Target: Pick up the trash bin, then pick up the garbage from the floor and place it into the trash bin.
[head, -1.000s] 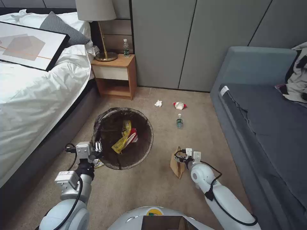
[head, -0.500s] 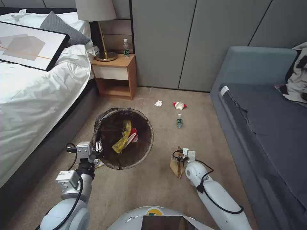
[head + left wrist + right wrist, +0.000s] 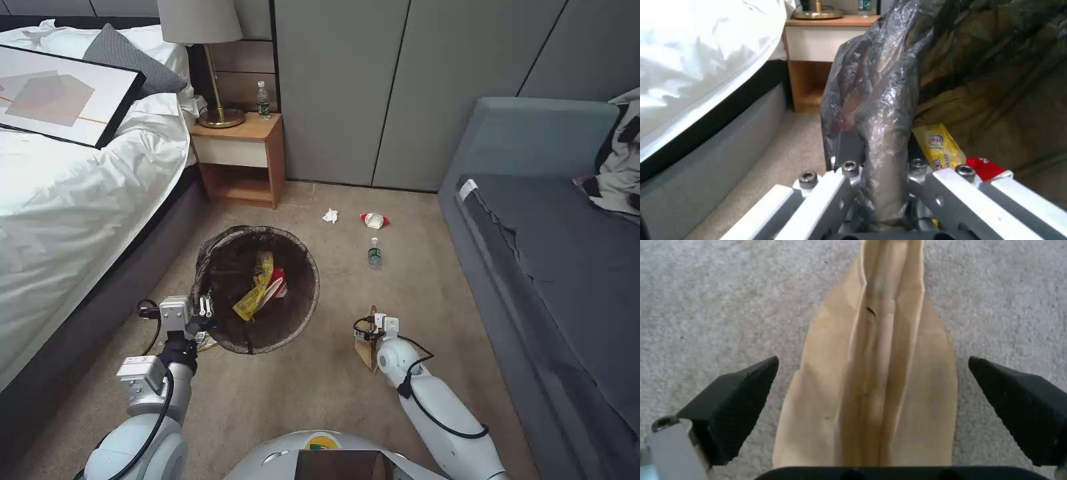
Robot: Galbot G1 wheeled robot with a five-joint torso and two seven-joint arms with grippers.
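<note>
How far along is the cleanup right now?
Done: the left gripper is clamped on the trash bin rim, and a yellow wrapper with a red piece lies inside. In hand: the right gripper is open, fingers either side of the brown paper bag, not yet closed. Left on the floor: small bottle, red-and-white cup, white tissue.

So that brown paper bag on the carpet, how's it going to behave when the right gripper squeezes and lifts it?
The brown paper bag looks thin and creased flat, so it will probably crumple between the right gripper's open fingers rather than resist. It seems empty, so likely very light. Its folds may flop once lifted.
</note>
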